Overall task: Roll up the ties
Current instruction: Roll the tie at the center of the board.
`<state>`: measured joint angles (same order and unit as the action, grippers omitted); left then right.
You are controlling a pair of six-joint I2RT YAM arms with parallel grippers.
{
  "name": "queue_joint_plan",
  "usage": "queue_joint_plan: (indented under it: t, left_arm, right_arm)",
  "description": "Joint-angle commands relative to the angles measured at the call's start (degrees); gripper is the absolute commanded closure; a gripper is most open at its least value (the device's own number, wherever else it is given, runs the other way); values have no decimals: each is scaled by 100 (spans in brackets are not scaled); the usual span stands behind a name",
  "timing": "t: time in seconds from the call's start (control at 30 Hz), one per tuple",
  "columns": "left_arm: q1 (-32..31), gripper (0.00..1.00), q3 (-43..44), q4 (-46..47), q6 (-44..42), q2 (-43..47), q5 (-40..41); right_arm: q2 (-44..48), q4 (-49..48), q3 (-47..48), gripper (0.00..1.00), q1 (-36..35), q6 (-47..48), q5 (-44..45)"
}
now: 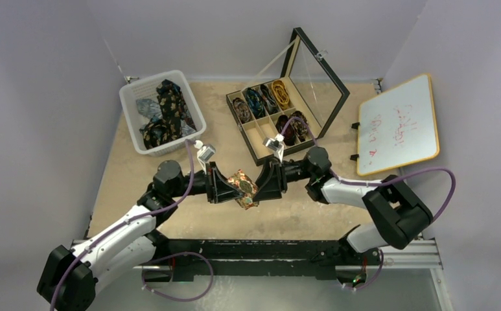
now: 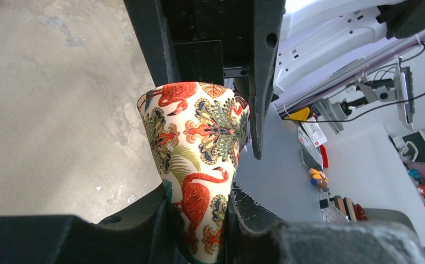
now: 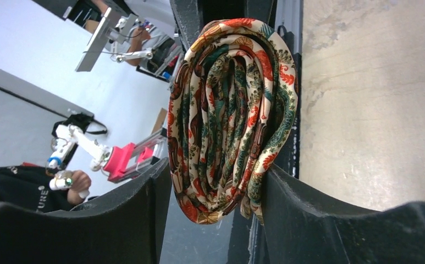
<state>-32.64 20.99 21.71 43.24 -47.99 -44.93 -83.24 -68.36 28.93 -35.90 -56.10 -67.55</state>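
- tan desk (image 1: 137, 175) seen from above: the rolled tie (image 1: 244, 188) sits between the left end effector (image 1: 232, 186) and the right end effector (image 1: 256, 186), which face each other. neither is nearer. loose ties (image 1: 164, 111) lie heaped together in the basket (image 1: 124, 98).
- left wrist: its end effector is clamped on the roll's narrow near part. the outer wrap faces the camera and widens toward the other arm.
- right wrist: the roll's spiral end faces the camera, standing long in the frame. the jaws flank it and one finger (image 3: 309, 209) touches it, but i cannot tell if the grip is firm.
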Motion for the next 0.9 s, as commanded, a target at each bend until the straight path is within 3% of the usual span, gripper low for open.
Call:
queue_joint_plan:
  t: [0.0,0.13,0.3,0.33,0.43,0.47,0.53,0.67,0.87]
  left_arm:
    - [33,100,-15,621,-99,65,-253]
    - [33,100,-27,874,-46,-70,-421]
    - [31,100,76,856,-81,-123,-460]
    - [38,100,104,800,-106,-117,-440]
    - [35,100,124,725,-132,-94,-434]
    - [34,100,122,680,-139,-72,-424]
    - [32,100,133,602,-157,-50,-381]
    - [33,100,124,566,-158,-52,-217]
    - [39,100,162,868,123,-199,-211]
  right_arm:
    - [-100,-1280,35,38,-48,-815,-251]
    - [-478,-2274,-16,39,-90,-1516,-233]
    - [-1332,-5465,-208,46,-94,-3871,-352]
    - [-1527,-5757,-169,47,-89,-4003,-317]
    - [-1669,-5779,-163,56,-67,-3923,-255]
    - [-1550,-5772,-213,55,47,-3865,-190]
    - [-1220,-5426,-225,40,167,-3639,-129]
    - [-665,-4560,-183,22,83,-3044,-162]
    - [-267,-4056,-237,16,41,-2551,-289]
